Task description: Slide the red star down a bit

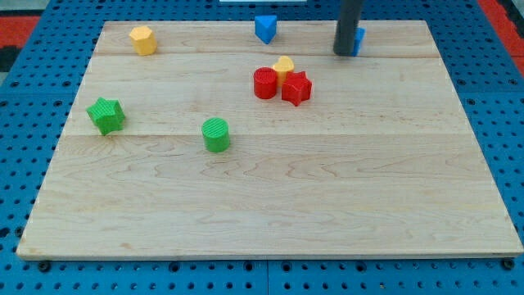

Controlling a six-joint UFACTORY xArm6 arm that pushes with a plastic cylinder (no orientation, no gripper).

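The red star (297, 88) lies on the wooden board (270, 205) a little above and right of its middle. A red cylinder (264, 83) stands just to its left and a small yellow block (284, 66) sits just above, touching both. My tip (344, 53) stands near the view's top, up and to the right of the red star and apart from it. A blue block (359, 39) shows partly behind the rod.
A blue triangular block (265, 29) is at the top middle. A yellow hexagonal block (143, 39) is at the top left. A green star (106, 115) lies at the left and a green cylinder (216, 134) left of centre.
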